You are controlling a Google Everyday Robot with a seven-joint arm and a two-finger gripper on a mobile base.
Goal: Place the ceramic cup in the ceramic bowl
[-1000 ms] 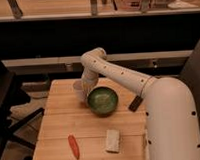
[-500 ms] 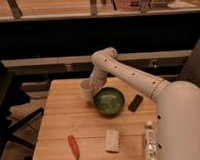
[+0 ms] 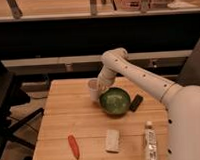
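Table: light wooden slatted table [image 3: 70,121], carries the cup, bowl and small items around them; a dark chair [image 3: 7,113] stands off its left edge.
Carrot: small orange carrot-shaped item [image 3: 73,146] lying flat near the front left, well apart from the work, plays no part in the step.
Cup: small plain white handleless ceramic cup [image 3: 94,89], upright, just left of the bowl's rim; whether its base is on the wood or lifted clear I cannot tell.
Gripper: gripper [image 3: 103,86] at the end of the white arm, reaching down from above onto the cup's right side, clamped tight on the cup wall; a grip from the top leaves the base free to be lowered into a dish.
Sponge: pale rectangular block [image 3: 112,141] at front centre, idle.
Bowl: round shallow ceramic bowl, dark green rim, mottled lighter green inside [image 3: 114,100], empty, just right of the cup; the cup must be lifted over the rim.
Dark block: small black oblong [image 3: 136,102] touching or nearly touching the bowl's right side.
Bottle: white tube-shaped bottle [image 3: 150,141] standing at front right, away from the path.
Judgement: cup held, not yet in the bowl.
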